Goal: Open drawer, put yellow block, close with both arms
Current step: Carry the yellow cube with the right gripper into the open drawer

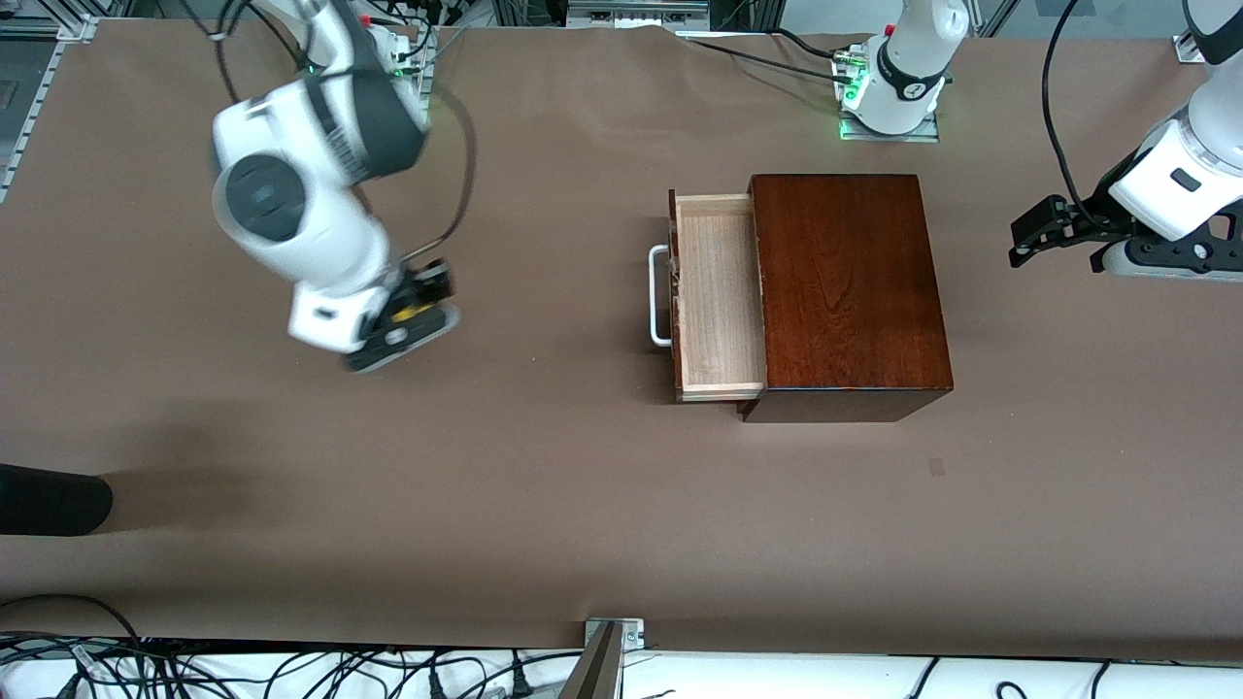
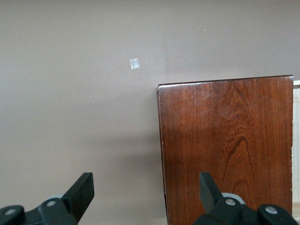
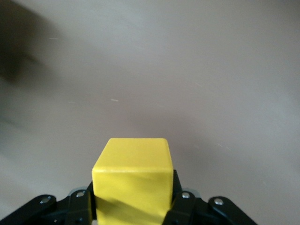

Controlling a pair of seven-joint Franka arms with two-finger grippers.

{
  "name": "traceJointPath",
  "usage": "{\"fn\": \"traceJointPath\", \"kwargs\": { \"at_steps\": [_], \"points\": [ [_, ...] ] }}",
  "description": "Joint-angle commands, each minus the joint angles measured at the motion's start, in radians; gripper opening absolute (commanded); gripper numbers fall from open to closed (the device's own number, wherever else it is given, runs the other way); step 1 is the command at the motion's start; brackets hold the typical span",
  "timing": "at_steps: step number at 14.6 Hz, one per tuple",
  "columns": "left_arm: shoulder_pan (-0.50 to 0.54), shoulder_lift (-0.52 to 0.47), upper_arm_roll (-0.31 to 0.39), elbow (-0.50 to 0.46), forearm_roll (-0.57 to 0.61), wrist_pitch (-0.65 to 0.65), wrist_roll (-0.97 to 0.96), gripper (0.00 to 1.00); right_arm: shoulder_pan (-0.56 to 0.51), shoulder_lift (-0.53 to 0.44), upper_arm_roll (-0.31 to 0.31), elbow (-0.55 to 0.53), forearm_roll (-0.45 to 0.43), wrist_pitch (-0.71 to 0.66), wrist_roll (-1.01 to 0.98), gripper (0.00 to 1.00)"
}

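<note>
The drawer (image 1: 714, 296) is pulled out of the dark reddish-brown box (image 1: 845, 291) toward the right arm's end of the table. Its pale inside shows nothing in it, and its white bar handle (image 1: 658, 296) faces that end. My right gripper (image 1: 419, 309) is shut on the yellow block (image 1: 412, 314) and is up over bare table, well apart from the drawer. The block shows at the bottom of the right wrist view (image 3: 133, 180). My left gripper (image 1: 1034, 233) is open and empty, beside the box at the left arm's end. The left wrist view shows its fingers (image 2: 84, 190) wide apart and part of the box top (image 2: 225, 150).
A black rounded object (image 1: 49, 500) lies at the right arm's end of the table, nearer to the front camera. A small tape mark (image 1: 936, 467) sits on the brown cloth near the box. Cables and a metal bracket (image 1: 612, 636) line the table's front edge.
</note>
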Motion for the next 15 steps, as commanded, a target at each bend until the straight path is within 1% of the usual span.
{"fn": "traceJointPath", "kwargs": {
  "at_steps": [1,2,3,4,6,7,8,10,13,15],
  "points": [
    [-0.002,-0.01,-0.002,0.011,0.022,-0.017,0.014,1.0,0.165,0.045,-0.01,0.093,-0.034,-0.021,-0.021,0.0],
    [-0.001,-0.01,-0.002,0.011,0.022,-0.02,0.012,1.0,0.215,0.071,-0.01,0.134,-0.06,-0.018,-0.036,0.0],
    [-0.002,-0.01,-0.002,0.011,0.022,-0.026,0.014,1.0,0.274,0.117,-0.01,0.204,-0.083,-0.018,-0.046,0.0],
    [-0.002,-0.01,-0.002,0.011,0.022,-0.031,0.014,1.0,0.305,0.167,-0.01,0.287,-0.095,-0.019,-0.061,0.0],
    [-0.002,-0.01,-0.002,0.012,0.022,-0.031,0.014,1.0,0.374,0.278,-0.01,0.451,-0.097,-0.021,-0.128,0.0],
    [-0.002,-0.011,-0.002,0.012,0.022,-0.032,0.012,1.0,0.399,0.315,-0.01,0.499,-0.097,-0.019,-0.139,0.0],
    [-0.002,-0.01,-0.008,0.012,0.021,-0.032,0.012,1.0,0.414,0.332,-0.01,0.516,-0.097,-0.013,-0.155,0.0],
    [-0.001,-0.011,-0.017,0.014,0.02,-0.032,0.012,1.0,0.447,0.34,-0.009,0.518,-0.095,0.013,-0.223,0.0],
    [-0.001,-0.01,-0.017,0.018,0.02,-0.032,0.011,1.0,0.494,0.366,-0.012,0.519,-0.098,0.007,-0.311,0.0],
    [-0.002,-0.008,-0.017,0.023,0.02,-0.034,0.012,1.0,0.503,0.378,-0.01,0.519,-0.098,0.007,-0.371,0.0]
  ]
}}
